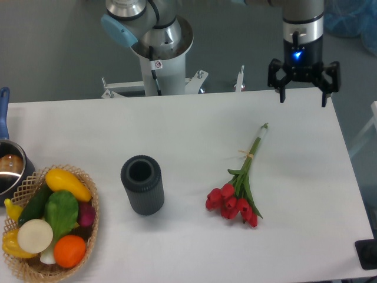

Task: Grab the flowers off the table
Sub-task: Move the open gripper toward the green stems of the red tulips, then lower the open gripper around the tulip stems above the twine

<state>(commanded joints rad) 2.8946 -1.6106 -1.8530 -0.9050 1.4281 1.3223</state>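
Note:
The flowers [238, 188], a small bunch of red tulips with thin green stems tied by a pale band, lie flat on the white table [194, 124], right of centre, heads toward the front and stems pointing to the back right. My gripper [303, 98] hangs above the table's back right edge, well behind the stem tips. Its two black fingers are spread wide apart and hold nothing.
A dark grey ribbed cylinder cup [142, 184] stands upright left of the flowers. A wicker basket of vegetables [50, 224] sits at the front left corner, with a metal pot [10, 168] behind it. The arm's base [159, 50] stands behind the table.

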